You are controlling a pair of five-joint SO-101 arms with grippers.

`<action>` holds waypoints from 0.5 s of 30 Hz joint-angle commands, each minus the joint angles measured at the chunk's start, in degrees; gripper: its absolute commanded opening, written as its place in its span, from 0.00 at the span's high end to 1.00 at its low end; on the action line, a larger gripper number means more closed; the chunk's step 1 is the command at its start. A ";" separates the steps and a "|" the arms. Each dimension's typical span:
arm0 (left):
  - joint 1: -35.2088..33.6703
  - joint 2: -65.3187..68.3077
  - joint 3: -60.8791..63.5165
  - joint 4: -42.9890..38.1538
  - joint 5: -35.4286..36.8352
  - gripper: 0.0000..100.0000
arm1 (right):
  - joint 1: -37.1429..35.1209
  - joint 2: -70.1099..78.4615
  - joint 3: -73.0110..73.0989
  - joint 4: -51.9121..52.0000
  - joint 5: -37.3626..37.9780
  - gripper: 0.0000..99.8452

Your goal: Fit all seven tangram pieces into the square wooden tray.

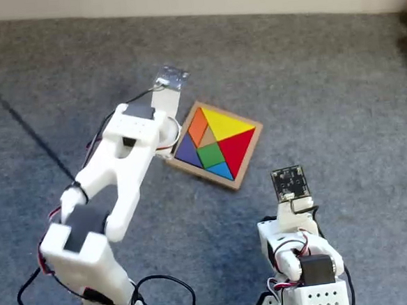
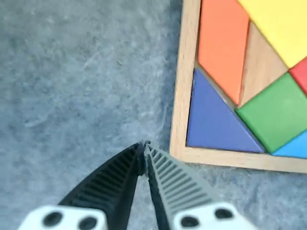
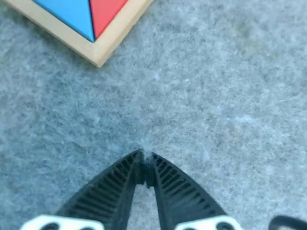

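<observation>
- The square wooden tray [image 1: 201, 175] lies on grey carpet [image 1: 324, 81], turned corner-up like a diamond, just to the 1 o'clock side of the high view's centre.
- Within the tray, the yellow triangle [image 1: 224, 122] takes the 12 o'clock part and the red triangle [image 1: 240, 150] the 3 o'clock part. The light blue triangle [image 1: 221, 170] sits at 6 o'clock, the dark blue triangle [image 1: 187, 152] at 9 o'clock, and the orange parallelogram [image 1: 198, 127] between 10 and 11 o'clock.
- The green square [image 1: 209, 154] sits just to the 7 o'clock side of the tray's middle, touching both blue pieces.
- A wood-coloured triangular patch [image 2: 261, 67] lies between the orange, yellow and green pieces (whether it is a piece or bare tray floor cannot be told).
- The left arm [image 1: 120, 165] stretches in from 7 o'clock, its end at the tray's 9 o'clock corner.
- The left gripper [image 2: 145, 146] has its fingers pressed together with nothing between them. It is over carpet, just beside the tray's rim near the dark blue triangle.
- The right arm [image 1: 302, 257] stands at 5 o'clock from the tray.
- The right gripper [image 3: 145, 160] is likewise closed on nothing, over carpet and apart from the tray corner that holds the light blue and red tips.
</observation>
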 commanded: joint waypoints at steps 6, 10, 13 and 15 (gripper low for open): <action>0.66 -21.41 19.30 -16.00 0.09 1.00 | 0.66 -1.89 8.22 0.57 -0.26 0.98; 0.57 -29.41 27.30 -22.51 0.09 1.00 | 0.66 -1.89 8.22 0.57 -0.26 0.98; 0.57 -34.95 33.10 -27.34 0.09 1.00 | 0.66 -1.89 8.22 0.57 -0.26 0.98; 0.57 -38.20 36.35 -29.89 0.09 1.00 | 0.66 -1.89 8.22 0.57 -0.26 0.98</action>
